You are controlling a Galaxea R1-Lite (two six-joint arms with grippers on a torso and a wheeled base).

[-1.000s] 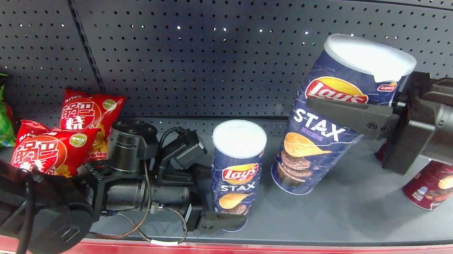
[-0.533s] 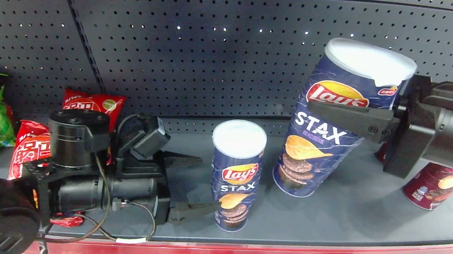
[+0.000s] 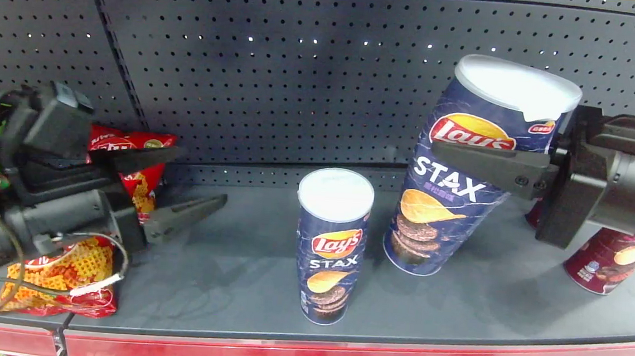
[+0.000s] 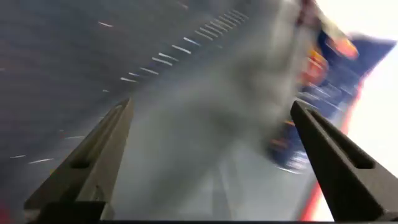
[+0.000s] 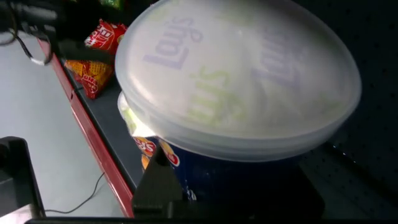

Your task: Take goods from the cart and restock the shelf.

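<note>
Two cans: the upright can [image 3: 332,246] stands on the shelf [image 3: 481,312], left gripper [image 3: 200,175] spread empty; right gripper [image 3: 481,156] pinches the tilted can [image 3: 460,210], which likely needs righting, then release

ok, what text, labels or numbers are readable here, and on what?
Wording left unquoted; legibility only.
Standing can: logo plus big white word, legible; fine print too small.
Held can: same logo and word, legible; lid bears faint logos.
Red bags: large characters, partly covered.
Red can: too small to read.
Left wrist view: blurred, unreadable.
No numbers or signs.
</note>
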